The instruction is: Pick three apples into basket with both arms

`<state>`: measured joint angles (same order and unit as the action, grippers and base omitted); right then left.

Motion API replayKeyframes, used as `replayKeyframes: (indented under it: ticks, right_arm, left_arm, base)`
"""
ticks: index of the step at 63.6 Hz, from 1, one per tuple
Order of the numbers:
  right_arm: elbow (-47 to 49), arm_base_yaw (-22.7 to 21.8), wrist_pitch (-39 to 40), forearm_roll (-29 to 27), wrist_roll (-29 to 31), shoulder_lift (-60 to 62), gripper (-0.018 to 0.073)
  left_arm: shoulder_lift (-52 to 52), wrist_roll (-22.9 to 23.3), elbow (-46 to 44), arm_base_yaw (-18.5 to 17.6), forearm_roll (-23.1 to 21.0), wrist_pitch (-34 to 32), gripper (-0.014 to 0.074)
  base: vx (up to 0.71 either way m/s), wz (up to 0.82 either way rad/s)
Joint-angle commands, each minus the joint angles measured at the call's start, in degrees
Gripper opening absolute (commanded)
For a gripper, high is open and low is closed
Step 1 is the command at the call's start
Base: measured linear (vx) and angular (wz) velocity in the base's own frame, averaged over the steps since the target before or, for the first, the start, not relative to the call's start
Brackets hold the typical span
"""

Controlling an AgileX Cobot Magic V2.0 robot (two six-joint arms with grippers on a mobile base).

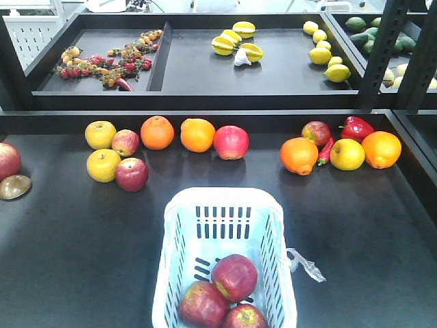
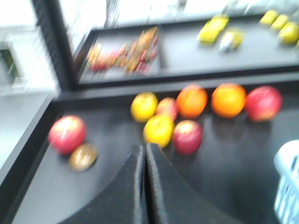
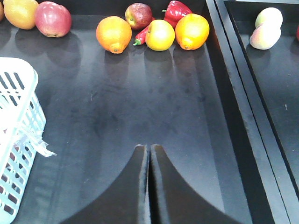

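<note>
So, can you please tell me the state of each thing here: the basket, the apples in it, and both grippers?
basket: upright on the black table, holding three apples
three apples: inside the basket, resting together at its bottom
left gripper: shut, empty, held above the table
right gripper: shut, empty, held above the table
clear plastic strip: hanging off the basket's side

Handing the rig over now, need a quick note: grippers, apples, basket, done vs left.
Left gripper: shut, empty, above the table left of the basket.
Right gripper: shut, empty, over bare table right of the basket.
Basket: front centre of the table; three apples inside, bunched at its near end.
Done: all three appear to be in the basket.
Left: apparently nothing to pick. Other red apples remain in the fruit rows behind.
</note>
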<state>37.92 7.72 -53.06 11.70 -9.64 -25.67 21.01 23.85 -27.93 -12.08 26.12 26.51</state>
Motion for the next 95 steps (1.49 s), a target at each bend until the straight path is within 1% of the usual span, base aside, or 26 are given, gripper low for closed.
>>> replayKeyframes:
  ticks: [1, 6, 15, 17, 24, 27, 30, 33, 38, 41, 95]
  right_arm:
    - [1.73, -0.4, 3.72, 1.39, -0.15, -0.46, -0.0009]
    - [1.73, -0.4, 3.72, 1.39, -0.15, -0.46, -0.0009]
    - [1.73, -0.4, 3.72, 1.39, -0.15, -0.46, -0.0009]
    - [1.73, -0.4, 3.72, 1.39, -0.15, -0.46, -0.0009]
    - [1.73, -0.4, 3.72, 1.39, -0.15, -0.46, -0.0009]
    - [1.73, -0.4, 3.72, 1.39, -0.15, -0.46, -0.0009]
    - [1.73, -0.4, 3.66, 1.39, -0.15, -0.46, -0.0009]
    - [1.73, -0.4, 3.66, 1.39, -0.15, -0.46, -0.0009]
    - [1.73, -0.4, 3.66, 1.39, -0.15, -0.46, -0.0009]
    - [1.73, -0.4, 3.6, 1.39, -0.15, -0.46, -0.0009]
    - [1.73, -0.4, 3.6, 1.39, -0.15, -0.46, -0.0009]
  left_arm:
    - [-4.35, 0.3, 4.73, 2.43, -1.13, -12.51, -0.0008]
    - [-8.99, 0.3, 10.24, 5.31, -4.43, -15.41, -0.0008]
    - [-16.49, 0.3, 18.75, 9.75, -9.89, -17.0, -0.0008]
    - [-17.95, 0.25, 20.73, 10.54, -10.79, -18.17, -0.0008]
    - [-21.88, -0.02, 27.04, 12.38, -11.58, -24.16, -0.0008]
    - [-22.77, -1.51, 29.14, 12.87, -12.71, -26.51, -0.0008]
    - [-22.55, -3.64, 30.97, 13.47, -15.29, -29.83, -0.0008]
    - [-22.54, -5.97, 30.62, 13.66, -17.73, -27.82, -0.0008]
    - [-22.59, -9.84, 30.69, 13.79, -19.6, -28.71, -0.0007]
    - [-22.59, -10.52, 30.69, 13.79, -19.71, -28.89, -0.0007]
    - [-22.59, -10.01, 30.64, 13.79, -19.66, -28.79, -0.0007]
  base:
    - [0.0, 0.0]
    - [0.0, 0.0]
    - [0.0, 0.0]
    - [0.0, 0.0]
    - [0.0, 0.0]
    - [0.0, 0.0]
    - [0.0, 0.0]
    - [0.0, 0.0]
    - [0.0, 0.0]
    - [0.0, 0.0]
    - [0.0, 0.0]
